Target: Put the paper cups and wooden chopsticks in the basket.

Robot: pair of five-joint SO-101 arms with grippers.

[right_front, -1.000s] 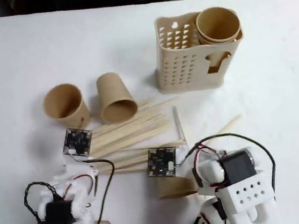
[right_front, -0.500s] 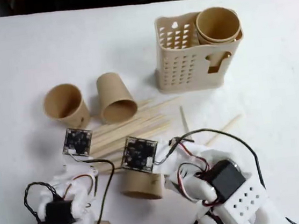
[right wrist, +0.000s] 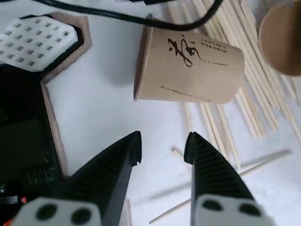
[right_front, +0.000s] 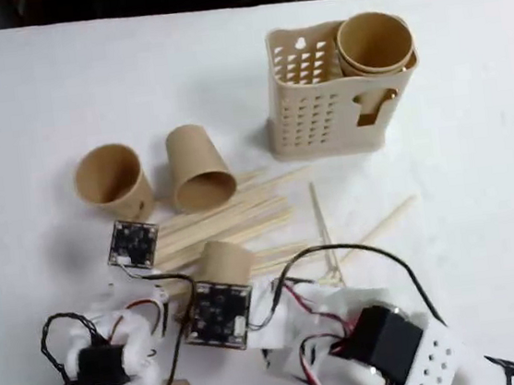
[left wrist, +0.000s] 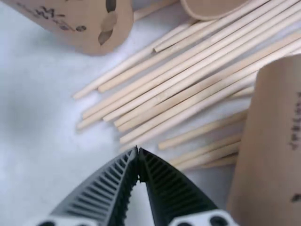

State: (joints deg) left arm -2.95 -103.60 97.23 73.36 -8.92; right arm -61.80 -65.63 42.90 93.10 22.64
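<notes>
A beige basket [right_front: 317,111] stands at the back right with stacked paper cups [right_front: 374,41] in it. Two more cups [right_front: 112,179] [right_front: 198,167] sit left of centre. A third cup [right_front: 226,259] [right wrist: 188,66] lies on its side on the table, just beyond my open right gripper [right wrist: 163,143], which touches nothing. Wooden chopsticks [right_front: 233,223] [left wrist: 188,89] lie in a loose pile between the cups and the arms. My left gripper [left wrist: 138,153] is shut and empty, its tip just short of the chopstick ends, with the lying cup [left wrist: 273,141] beside it.
The left arm [right_front: 100,364] sits at the front left, the right arm [right_front: 387,354] at the front right, with cables trailing between them. A few stray chopsticks [right_front: 381,225] lie toward the right. Bare table spreads at the far left and right.
The right arm has swung left across the front. The lying cup has moved with it, left and away from the front edge, onto the chopstick ends. The left arm has kept still.
</notes>
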